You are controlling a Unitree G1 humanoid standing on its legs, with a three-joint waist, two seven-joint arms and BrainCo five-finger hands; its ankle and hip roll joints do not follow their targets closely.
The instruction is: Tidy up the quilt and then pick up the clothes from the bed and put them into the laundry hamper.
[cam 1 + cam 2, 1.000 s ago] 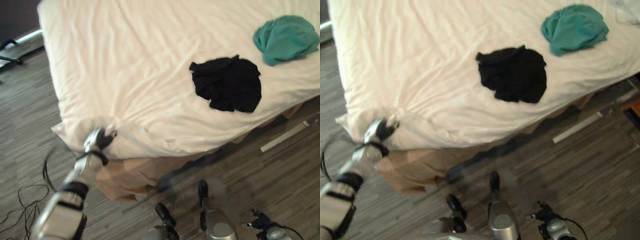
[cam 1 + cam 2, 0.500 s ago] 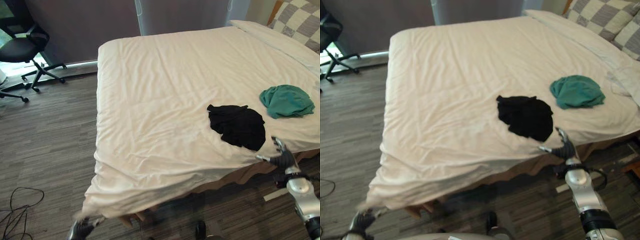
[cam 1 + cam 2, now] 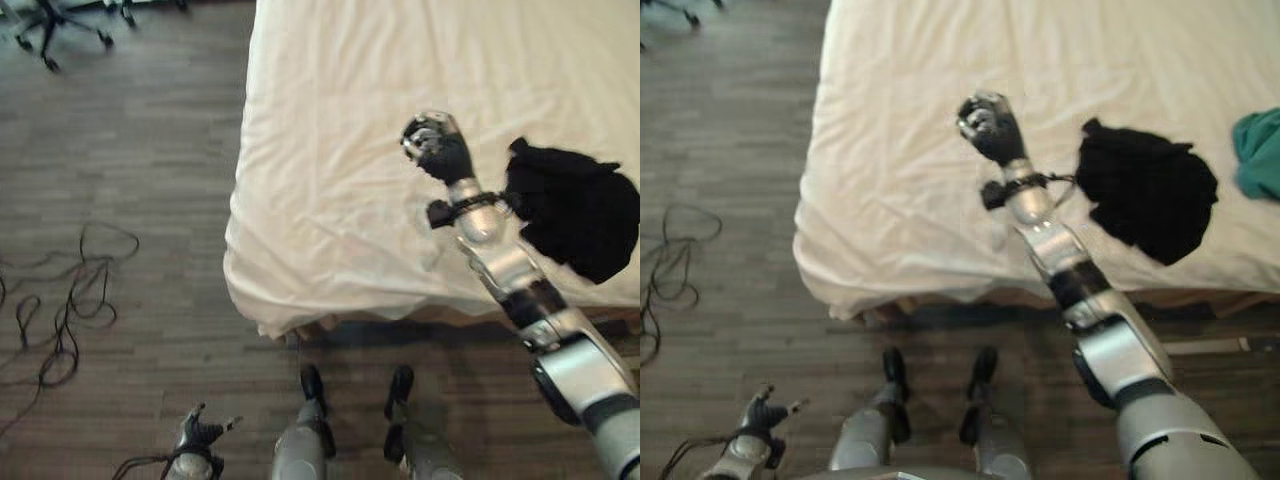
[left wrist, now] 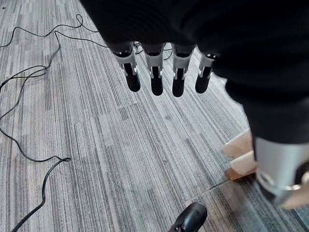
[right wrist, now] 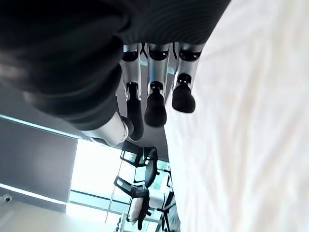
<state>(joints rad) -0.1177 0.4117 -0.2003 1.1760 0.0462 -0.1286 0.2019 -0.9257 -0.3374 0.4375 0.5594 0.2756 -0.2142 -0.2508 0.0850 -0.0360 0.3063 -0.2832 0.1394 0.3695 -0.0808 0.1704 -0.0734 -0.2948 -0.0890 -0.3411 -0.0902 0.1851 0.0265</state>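
The white quilt (image 3: 400, 120) lies spread over the bed, its corner draped at the near left. A crumpled black garment (image 3: 575, 210) lies on it to the right, and the edge of a teal garment (image 3: 1260, 150) shows farther right. My right hand (image 3: 435, 145) hovers over the quilt just left of the black garment, its fingers (image 5: 154, 104) curled closed and holding nothing. My left hand (image 3: 200, 435) hangs low over the floor in front of the bed, its fingers (image 4: 157, 79) straight and empty.
Grey plank floor (image 3: 120, 150) runs along the bed's left side and front. Black cables (image 3: 70, 300) loop on it at the left. An office chair's wheeled base (image 3: 45, 25) stands at the far left corner.
The camera has swung down and left. My right hand has risen from the bed's near edge to above the quilt, left of the black garment. My left hand has let go of the quilt's corner and moved down low by the floor.
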